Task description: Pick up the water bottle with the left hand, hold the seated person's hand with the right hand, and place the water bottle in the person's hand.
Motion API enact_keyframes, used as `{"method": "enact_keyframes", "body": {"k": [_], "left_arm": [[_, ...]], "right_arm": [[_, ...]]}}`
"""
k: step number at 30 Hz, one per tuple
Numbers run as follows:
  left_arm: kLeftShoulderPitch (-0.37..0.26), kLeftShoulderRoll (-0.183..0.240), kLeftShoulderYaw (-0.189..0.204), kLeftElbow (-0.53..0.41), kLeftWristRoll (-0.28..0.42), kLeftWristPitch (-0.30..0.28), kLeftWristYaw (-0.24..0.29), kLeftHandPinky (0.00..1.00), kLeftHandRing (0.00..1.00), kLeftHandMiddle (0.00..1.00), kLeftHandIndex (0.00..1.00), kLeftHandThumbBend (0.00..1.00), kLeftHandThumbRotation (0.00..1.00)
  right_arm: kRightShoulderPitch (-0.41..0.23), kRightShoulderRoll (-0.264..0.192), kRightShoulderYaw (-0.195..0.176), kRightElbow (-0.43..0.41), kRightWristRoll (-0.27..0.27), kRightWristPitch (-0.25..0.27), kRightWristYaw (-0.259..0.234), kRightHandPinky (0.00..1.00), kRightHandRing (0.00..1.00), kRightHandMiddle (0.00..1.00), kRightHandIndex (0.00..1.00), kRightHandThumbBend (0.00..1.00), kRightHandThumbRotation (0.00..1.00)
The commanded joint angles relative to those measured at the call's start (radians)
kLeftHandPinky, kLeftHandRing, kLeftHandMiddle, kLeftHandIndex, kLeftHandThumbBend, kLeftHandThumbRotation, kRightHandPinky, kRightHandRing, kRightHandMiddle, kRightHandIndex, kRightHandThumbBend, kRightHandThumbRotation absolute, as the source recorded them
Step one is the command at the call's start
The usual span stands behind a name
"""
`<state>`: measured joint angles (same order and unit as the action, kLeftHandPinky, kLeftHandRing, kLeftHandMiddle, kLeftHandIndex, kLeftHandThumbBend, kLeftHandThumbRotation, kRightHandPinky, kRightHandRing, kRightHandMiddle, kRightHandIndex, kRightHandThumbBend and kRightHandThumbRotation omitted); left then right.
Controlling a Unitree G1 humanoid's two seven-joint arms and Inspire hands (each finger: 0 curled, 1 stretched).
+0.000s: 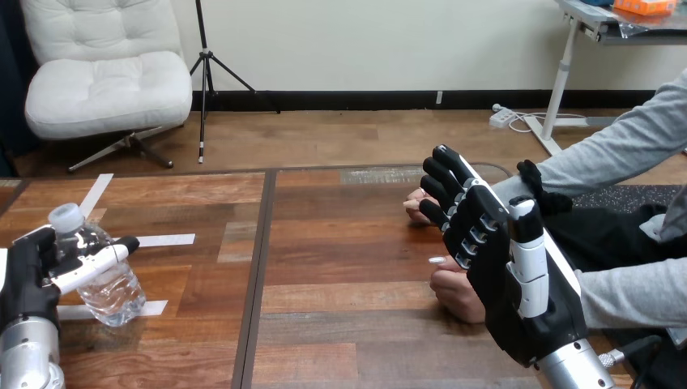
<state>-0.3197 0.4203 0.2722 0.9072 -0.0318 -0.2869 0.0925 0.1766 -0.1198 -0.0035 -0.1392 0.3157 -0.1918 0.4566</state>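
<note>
At the lower left, the left robot hand [28, 279] curls its fingers round the water bottle [105, 284], which sits on the tabletop [340, 308], a grip that looks ready for lifting. At the lower right, the right robot hand [506, 275] is raised with fingers extended, grasping nothing. It is held still, with the person's nearer hand [455, 298] just behind it, though I cannot tell whether they touch. The person's farther hand [415, 207] rests beyond.
</note>
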Motion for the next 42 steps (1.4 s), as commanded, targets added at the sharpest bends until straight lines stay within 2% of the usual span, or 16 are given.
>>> {"method": "enact_keyframes", "body": {"k": [1,11,16,19,22,25,34,42], "left_arm": [[-0.038,0.004,0.012,-0.082,-0.014,-0.063,-0.001,0.62,0.48,0.45,0.46,0.79,0.00],[-0.003,0.001,-0.002,-0.183,0.004,-0.088,0.008,0.56,0.45,0.45,0.45,0.78,0.00],[0.018,-0.003,-0.006,-0.245,0.015,-0.090,0.012,0.49,0.44,0.45,0.44,0.79,0.00],[0.030,0.001,-0.012,-0.269,0.028,-0.110,0.011,0.46,0.43,0.45,0.44,0.79,0.00],[0.041,-0.005,-0.010,-0.307,0.021,-0.102,0.004,0.43,0.42,0.44,0.44,0.79,0.00],[0.048,-0.015,-0.003,-0.336,-0.007,-0.117,-0.019,0.42,0.41,0.44,0.43,0.79,0.00],[0.079,-0.021,-0.006,-0.435,-0.014,-0.103,-0.038,0.37,0.39,0.43,0.42,0.79,0.00],[0.102,-0.026,-0.007,-0.499,-0.017,-0.118,-0.069,0.36,0.39,0.43,0.42,0.79,0.00]], "right_arm": [[-0.035,-0.004,0.001,-0.034,0.004,0.000,-0.003,1.00,1.00,0.98,0.97,0.82,1.00],[-0.035,-0.005,0.001,-0.031,0.002,0.002,-0.003,1.00,1.00,0.98,0.97,0.83,1.00],[-0.035,-0.005,0.001,-0.029,0.000,0.001,-0.003,1.00,1.00,0.98,0.97,0.83,1.00],[-0.035,-0.005,0.001,-0.029,-0.002,0.002,-0.005,1.00,1.00,0.98,0.97,0.83,1.00],[-0.036,-0.003,0.001,-0.026,-0.005,0.000,-0.007,1.00,1.00,0.98,0.97,0.83,1.00],[-0.038,-0.002,0.001,-0.023,-0.004,0.002,-0.007,1.00,1.00,0.98,0.97,0.83,1.00],[-0.042,0.000,-0.001,-0.011,-0.007,-0.002,-0.010,1.00,1.00,0.98,0.97,0.83,1.00],[-0.046,0.001,-0.004,-0.001,-0.003,-0.004,-0.009,1.00,1.00,0.98,0.97,0.81,1.00]]}}
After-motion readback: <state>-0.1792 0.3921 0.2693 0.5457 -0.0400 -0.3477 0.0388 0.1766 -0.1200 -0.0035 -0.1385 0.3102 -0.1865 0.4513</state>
